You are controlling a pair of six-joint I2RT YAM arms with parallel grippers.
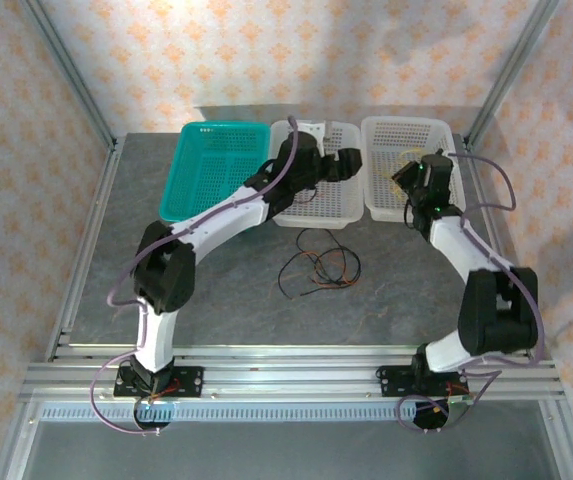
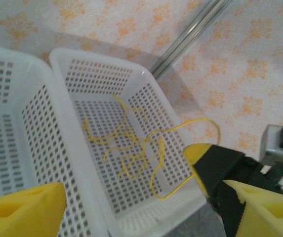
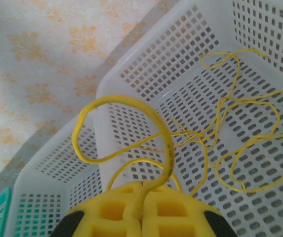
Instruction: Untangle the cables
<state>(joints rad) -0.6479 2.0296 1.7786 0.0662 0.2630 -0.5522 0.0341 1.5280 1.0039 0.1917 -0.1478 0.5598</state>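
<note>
The yellow cable lies in loose loops in the right white basket, and one end rises into my right gripper, which is shut on it. In the left wrist view the same yellow cable spreads over the basket floor, with the right gripper at the basket's near corner. My left gripper hangs open over the middle white basket, with nothing between its fingers. The black cable and the orange-red cable lie tangled together on the grey table in front of the baskets.
A green basket stands at the back left beside the two white ones. Metal frame posts rise at the back corners in front of patterned walls. Lilac-grey arm cables trail along both arms.
</note>
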